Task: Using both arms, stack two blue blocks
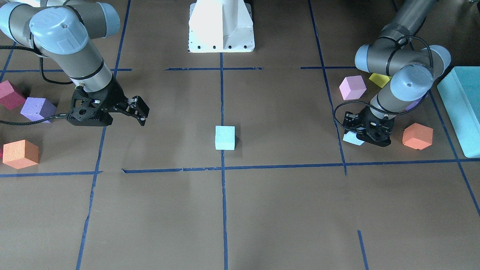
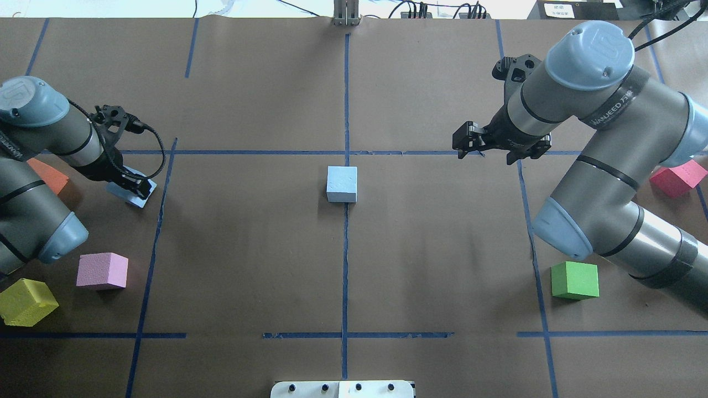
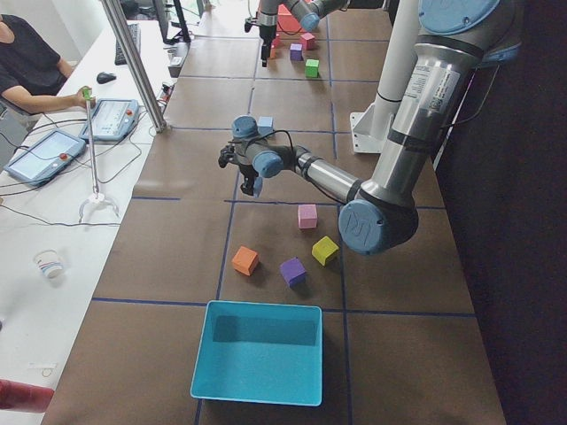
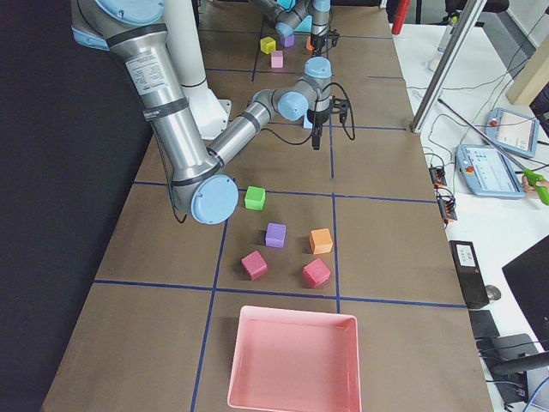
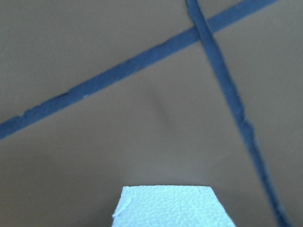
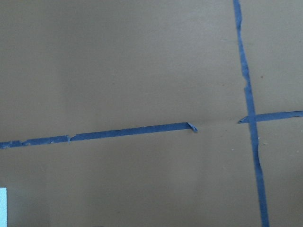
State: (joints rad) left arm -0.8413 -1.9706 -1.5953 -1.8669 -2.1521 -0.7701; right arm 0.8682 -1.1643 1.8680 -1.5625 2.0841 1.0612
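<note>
This is a robotics laboratory, not a home or a shop. Two grey industrial arms [image 2: 608, 166] rise beside a white pedestal [image 1: 221, 26] at one long edge of a big table [image 1: 285, 210]. The table is covered with brown paper, and blue tape lines [image 1: 224, 210] divide it into a grid, as one does for test layouts. Coloured foam cubes [image 4: 275, 234] lie in groups near both ends, with a teal tray [image 3: 259, 352] at one end and a pink tray [image 4: 294, 360] at the other. On the far side, a white bench [image 3: 44, 292] carries control tablets [image 3: 42, 156], loose cables, a keyboard [image 3: 135, 40] and a mouse [image 3: 106, 78]. A person in a black shirt [image 3: 31, 66] sits there, next to a metal post [image 3: 135, 62].
</note>
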